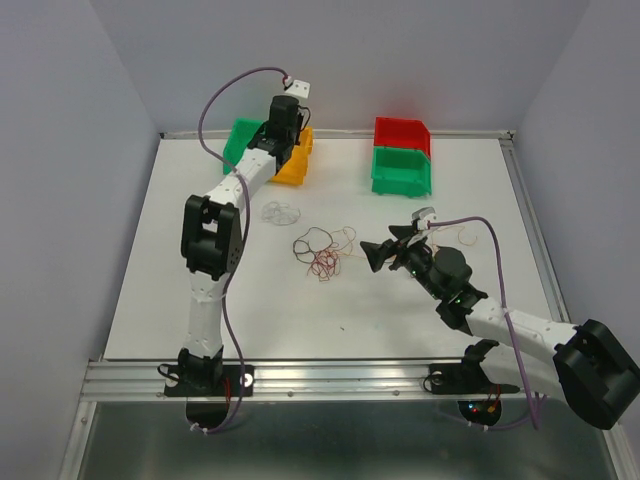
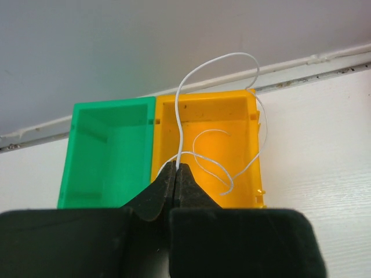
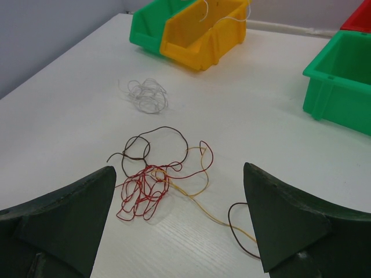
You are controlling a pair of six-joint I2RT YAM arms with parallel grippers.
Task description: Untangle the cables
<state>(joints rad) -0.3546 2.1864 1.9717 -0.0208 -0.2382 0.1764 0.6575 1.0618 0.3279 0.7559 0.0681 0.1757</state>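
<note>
The left gripper [image 2: 175, 168] pinches 1 white wire [image 2: 181, 110] over the yellow bin [image 2: 232, 116]; the wire's springy loop overhangs the rim and may flop out on release. The right gripper [image 3: 178, 169] gapes wide near the red, brown and yellow tangle [image 3: 142, 194], too high to snag any strands.

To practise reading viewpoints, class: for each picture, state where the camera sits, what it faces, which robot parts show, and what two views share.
Top external: above, behind bases, looking down on the table; left arm, right arm show.
Left wrist: faces the yellow bin; left gripper shut on a white cable.
Right wrist: low, faces the cable tangle; open right gripper.
Shared: yellow bin.
</note>
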